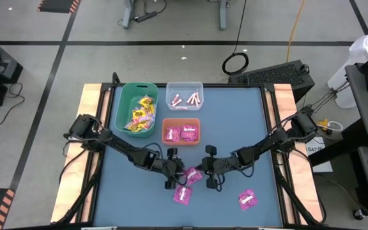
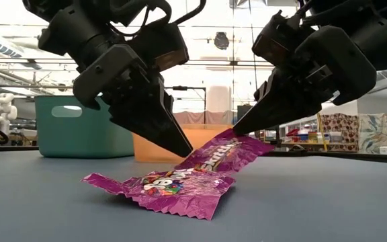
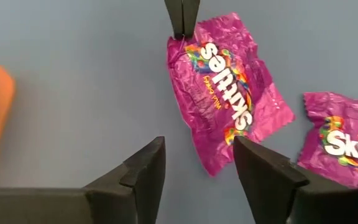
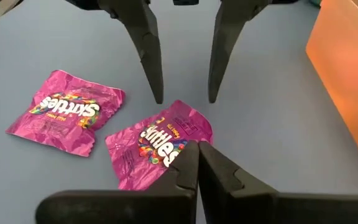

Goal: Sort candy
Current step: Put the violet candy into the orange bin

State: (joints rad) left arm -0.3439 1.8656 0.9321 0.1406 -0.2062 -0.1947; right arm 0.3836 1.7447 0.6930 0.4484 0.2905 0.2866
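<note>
Right gripper [image 4: 196,163]: jaws pressed together, pinching one edge of magenta packet [image 4: 157,144], that edge lifted just off desk [image 1: 139,204]. Left gripper [image 3: 197,165]: jaws spread, hovering over packet's opposite end, not touching. Packet's long axis runs from one gripper to other, so it lies between both sets of jaws. Right arm already has it; left is equally near. Second magenta packet [image 4: 64,111] lies flat just beside, outside both jaws. Third packet [image 1: 248,199] well apart. Orange bin [image 1: 181,131] with magenta packets lies beyond jaws.
</note>
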